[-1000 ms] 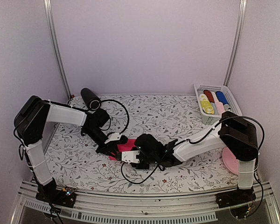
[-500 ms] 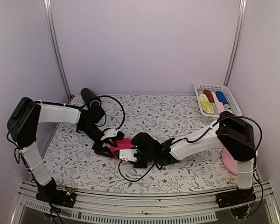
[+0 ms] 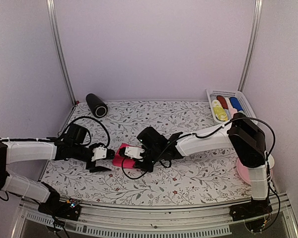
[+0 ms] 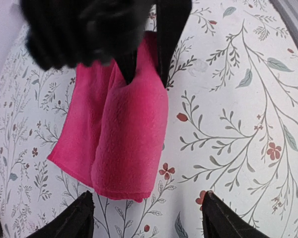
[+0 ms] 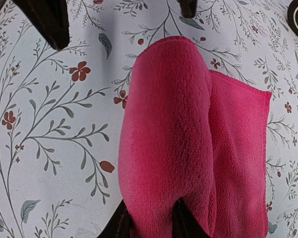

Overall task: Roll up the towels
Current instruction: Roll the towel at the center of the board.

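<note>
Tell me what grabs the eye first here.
A pink towel, partly rolled, lies near the middle of the table, with its rolled part pinched by the right gripper. The left gripper gapes open just off the towel's other end and does not touch it. At the far right a white basket holds bright rolls.

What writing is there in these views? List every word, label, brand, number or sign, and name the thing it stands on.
No text can be read in any view.
The table cover bears only a flower-and-leaf print.
The hot pink towel, the basket and the black cylinder show no lettering or labels.
</note>
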Motion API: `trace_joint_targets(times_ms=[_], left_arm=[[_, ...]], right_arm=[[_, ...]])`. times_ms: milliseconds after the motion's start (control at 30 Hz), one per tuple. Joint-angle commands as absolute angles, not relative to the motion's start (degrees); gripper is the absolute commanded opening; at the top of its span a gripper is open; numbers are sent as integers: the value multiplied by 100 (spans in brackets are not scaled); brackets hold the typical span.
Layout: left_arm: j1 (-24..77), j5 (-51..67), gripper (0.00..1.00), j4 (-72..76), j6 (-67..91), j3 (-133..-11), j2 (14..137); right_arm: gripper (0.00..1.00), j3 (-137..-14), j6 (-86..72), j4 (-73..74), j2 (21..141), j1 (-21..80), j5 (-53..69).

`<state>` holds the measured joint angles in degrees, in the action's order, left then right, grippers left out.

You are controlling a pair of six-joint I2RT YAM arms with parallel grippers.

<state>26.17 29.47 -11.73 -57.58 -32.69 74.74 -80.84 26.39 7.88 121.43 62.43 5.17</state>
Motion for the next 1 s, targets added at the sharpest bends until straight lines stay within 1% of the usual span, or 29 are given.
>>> trace_joint_targets(times_ms=[0, 133, 233, 367, 467, 833, 900, 967], left_arm=[[2602, 3146, 73, 37, -6034, -2633, 6876], [2808, 2883, 71, 621, -6089, -2220, 6552], [3063, 2664, 69, 901, -6102, -2067, 6540], [3456, 2327, 68, 1177, -6177, -1986, 6732], [3672, 2153, 67, 1331, -6255, -1962, 6929], [3957, 1856, 64, 1496, -6350, -2087, 7496], [3979, 1844, 62, 1522, -6349, -2117, 7579], [4002, 1843, 58, 1535, -6361, -2140, 7654]], right_arm=[[24, -8525, 1998, 1722, 12563, 6144, 1554], [24, -8954, 1666, 2092, 12726, 6102, 2015], [24, -9182, 1375, 2273, 12823, 6034, 2434], [25, -9301, 953, 2352, 12924, 5936, 2937], [25, -9323, 807, 2393, 12959, 5889, 3059], [25, -9343, 676, 2425, 13047, 5710, 3648], [25, -9350, 693, 2434, 13075, 5695, 3745], [25, -9352, 679, 2438, 13100, 5665, 3846]])
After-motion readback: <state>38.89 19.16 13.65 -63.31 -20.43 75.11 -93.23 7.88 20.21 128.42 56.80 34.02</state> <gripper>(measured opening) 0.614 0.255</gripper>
